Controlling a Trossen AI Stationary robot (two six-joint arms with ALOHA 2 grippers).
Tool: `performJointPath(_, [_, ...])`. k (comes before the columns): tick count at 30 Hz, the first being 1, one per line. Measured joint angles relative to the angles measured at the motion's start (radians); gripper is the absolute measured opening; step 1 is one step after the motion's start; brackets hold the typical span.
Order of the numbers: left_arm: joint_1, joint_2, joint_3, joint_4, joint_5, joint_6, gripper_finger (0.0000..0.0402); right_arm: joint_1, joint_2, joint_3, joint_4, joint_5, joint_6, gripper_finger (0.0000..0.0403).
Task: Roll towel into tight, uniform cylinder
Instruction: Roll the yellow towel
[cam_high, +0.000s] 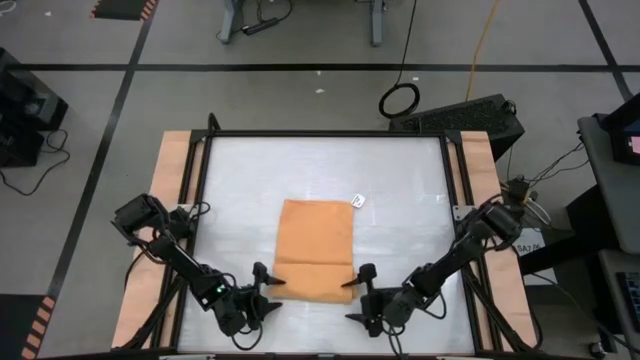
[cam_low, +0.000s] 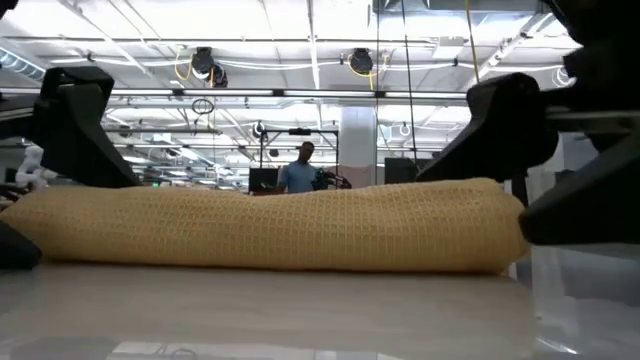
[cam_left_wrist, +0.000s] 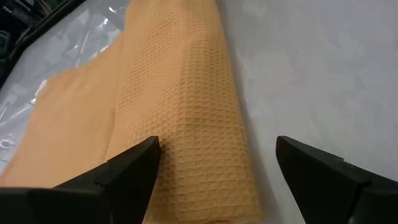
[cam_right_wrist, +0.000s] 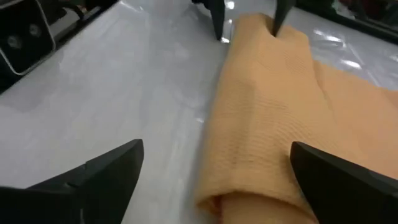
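The orange-tan towel (cam_high: 315, 245) lies flat in the middle of the table, with its near edge rolled into a thick roll (cam_low: 270, 225) and a small white tag (cam_high: 359, 200) at its far right corner. My left gripper (cam_high: 270, 288) stands open at the roll's left end (cam_left_wrist: 205, 155), one finger over the roll and one on its near side. My right gripper (cam_high: 356, 292) is open at the roll's right end (cam_right_wrist: 249, 199) in the same way. In the low view the fingers rise above and in front of both ends. My left gripper straddles the roll's near edge at its left end, with its far fingertip (cam_right_wrist: 277, 18) over the roll, short of the crease between roll and flat cloth; I cannot tell whether it touches. My right gripper straddles the roll's near edge at its right end, its far finger (cam_right_wrist: 329, 177) over the roll; whether it touches I cannot tell.
The white table top (cam_high: 240, 180) has a dark frame and wooden side strips (cam_high: 170, 190). Bare table surface lies to the left, right and far side of the towel. A person (cam_low: 298, 172) stands far off in the room behind.
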Motion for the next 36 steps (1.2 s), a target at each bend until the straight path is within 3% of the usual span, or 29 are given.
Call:
performJointPath(5, [0.036, 0.005, 0.001, -0.007, 0.034, -0.090, 0.0327, -0.009, 0.056, 0.000, 0.048, 0.075, 0.065, 0.0394])
performJointPath(11, [0.086, 0.004, 0.002, -0.012, 0.105, -0.158, 0.0323, -0.033, 0.076, 0.000, 0.019, 0.071, 0.183, 0.0394])
performJointPath(16, [0.119, 0.003, 0.003, -0.014, 0.183, -0.224, 0.0283, -0.039, 0.075, 0.002, -0.003, 0.064, 0.214, 0.0374])
performJointPath(19, [0.123, 0.003, 0.003, -0.004, 0.200, -0.235, 0.0239, -0.041, 0.075, 0.002, -0.008, 0.069, 0.224, 0.0325])
performJointPath(31, [0.126, -0.022, -0.001, -0.003, 0.237, -0.256, 0.0040, -0.061, 0.072, 0.001, -0.025, 0.079, 0.228, 0.0065])
performJointPath(33, [0.126, -0.045, -0.002, -0.010, 0.269, -0.263, 0.0020, -0.060, 0.063, 0.000, -0.028, 0.059, 0.221, 0.0029])
performJointPath(36, [0.140, -0.092, -0.002, -0.030, 0.303, -0.328, 0.0019, -0.063, 0.034, -0.001, -0.037, 0.016, 0.221, 0.0020])
